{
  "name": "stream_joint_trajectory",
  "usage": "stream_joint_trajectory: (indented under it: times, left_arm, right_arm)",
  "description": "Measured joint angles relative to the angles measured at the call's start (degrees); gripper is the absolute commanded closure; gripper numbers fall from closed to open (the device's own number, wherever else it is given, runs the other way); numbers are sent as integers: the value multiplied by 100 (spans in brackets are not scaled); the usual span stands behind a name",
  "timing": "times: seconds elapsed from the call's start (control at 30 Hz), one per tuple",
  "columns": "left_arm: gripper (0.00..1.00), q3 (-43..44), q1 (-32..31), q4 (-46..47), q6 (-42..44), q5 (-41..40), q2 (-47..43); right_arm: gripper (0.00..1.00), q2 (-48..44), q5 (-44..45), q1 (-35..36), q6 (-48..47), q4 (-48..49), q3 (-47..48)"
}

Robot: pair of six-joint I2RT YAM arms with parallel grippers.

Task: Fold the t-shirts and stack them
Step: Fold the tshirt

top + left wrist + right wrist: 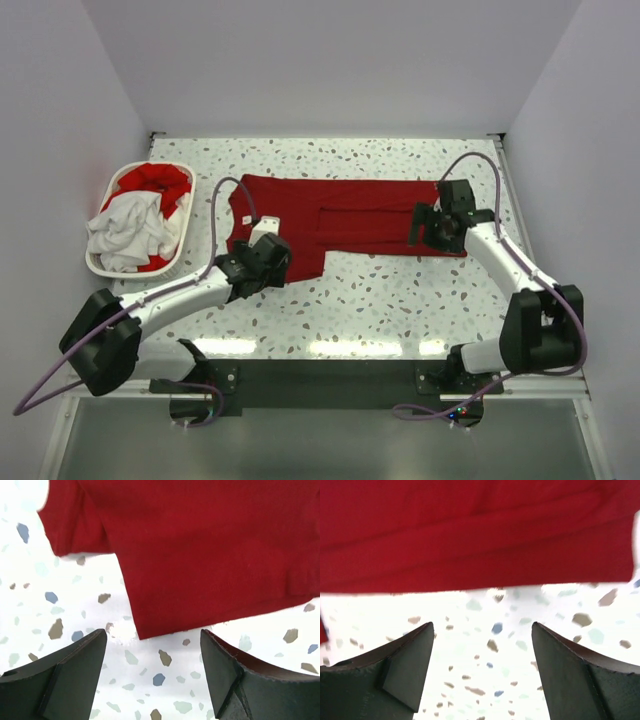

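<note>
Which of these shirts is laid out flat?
The deep red shirt on the table. The other red shirt and the white shirt sit crumpled in the basket.

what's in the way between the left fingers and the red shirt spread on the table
Nothing visible. In the left wrist view the left fingers are open just short of the red shirt, near its corner. Only bare speckled table lies between them and the cloth.

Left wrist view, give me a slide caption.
Open left gripper poised before a corner of the deep red cloth t-shirt on the speckled table.
</note>
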Motion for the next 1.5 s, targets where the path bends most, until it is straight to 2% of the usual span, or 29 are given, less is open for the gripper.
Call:
stream_joint_trajectory:
  times: [0.13, 0.2, 0.33, 0.63, 0.7, 0.73, 0.8, 0.83, 0.9, 0.93, 1.0, 1.03, 1.07, 1.1, 1.5]
  left_arm:
    - [23, -197, -142, -9, -203, 28, 79]
    - [30, -201, -157, 66, -293, 31, 197]
    - [34, -223, -168, 356, -345, 57, 444]
    - [47, -291, -168, 863, -494, 98, 984]
    - [57, -339, -170, 925, -568, 98, 1058]
    - [57, -339, -170, 966, -595, 101, 1062]
    - [67, -341, -170, 990, -603, 103, 1062]
    - [67, -341, -170, 994, -612, 103, 1062]
    - [76, -341, -173, 992, -608, 105, 1062]
    - [76, -341, -173, 992, -614, 105, 1062]
    - [88, -343, -173, 992, -610, 116, 1062]
    - [89, -343, -173, 992, -621, 122, 1062]
    - [98, -343, -173, 990, -634, 127, 1062]
    - [100, -343, -173, 990, -649, 129, 1062]
    - [100, -155, -173, 946, -640, 190, 1036]
  right_arm:
    - [18, -404, -190, 216, -127, -133, -380]
    - [18, -588, -286, 229, -192, -162, -542]
    - [18, -918, -470, 254, -249, -223, -848]
    - [18, -1270, -767, 271, -358, -271, -1167]
    - [18, -1285, -835, 271, -372, -271, -1180]
    - [18, -1285, -861, 271, -378, -269, -1180]
    - [18, -1292, -883, 271, -396, -271, -1182]
    - [18, -1300, -898, 271, -398, -271, -1182]
    - [18, -1331, -914, 271, -400, -271, -1185]
    - [18, -1349, -922, 271, -404, -271, -1187]
    - [18, -1379, -968, 280, -415, -269, -1189]
    - [18, -1392, -986, 284, -417, -267, -1191]
    - [18, -1405, -1003, 286, -420, -269, -1193]
    - [18, -1408, -1008, 286, -420, -267, -1196]
    - [18, -1408, -1099, 291, -439, -243, -1261]
